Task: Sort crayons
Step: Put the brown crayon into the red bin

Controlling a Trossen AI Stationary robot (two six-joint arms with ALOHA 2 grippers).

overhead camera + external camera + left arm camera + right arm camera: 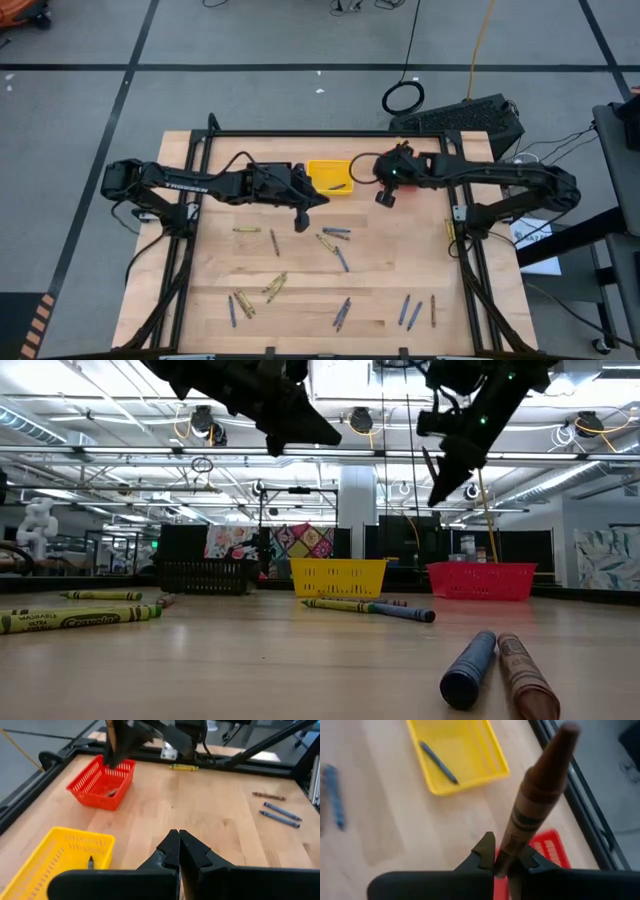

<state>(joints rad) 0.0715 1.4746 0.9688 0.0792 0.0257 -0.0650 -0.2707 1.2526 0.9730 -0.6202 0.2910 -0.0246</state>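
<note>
Several crayons lie flat on the wooden table, among them olive-yellow ones (250,230) and blue ones (342,260). My right gripper (385,198) hangs above the red basket (100,785), shut on a brownish-red crayon (540,790). Another crayon (111,793) lies in the red basket. A dark blue crayon (437,762) lies in the yellow basket (325,168). My left gripper (178,845) is shut and holds nothing; it hovers over the table near the yellow basket's front. My right gripper pinches the brownish-red crayon by one end (504,862) between its two fingers. The rest of the crayon sticks up from the fingertips, roughly across the line in which they point. The fingers slant downward, and the crayon hangs clear above the red basket.
A black basket (205,575) stands at the far side, left of the yellow one. A black frame (300,133) borders the table top. More loose crayons (410,310) lie along the near edge, and bare wood shows between them and the baskets.
</note>
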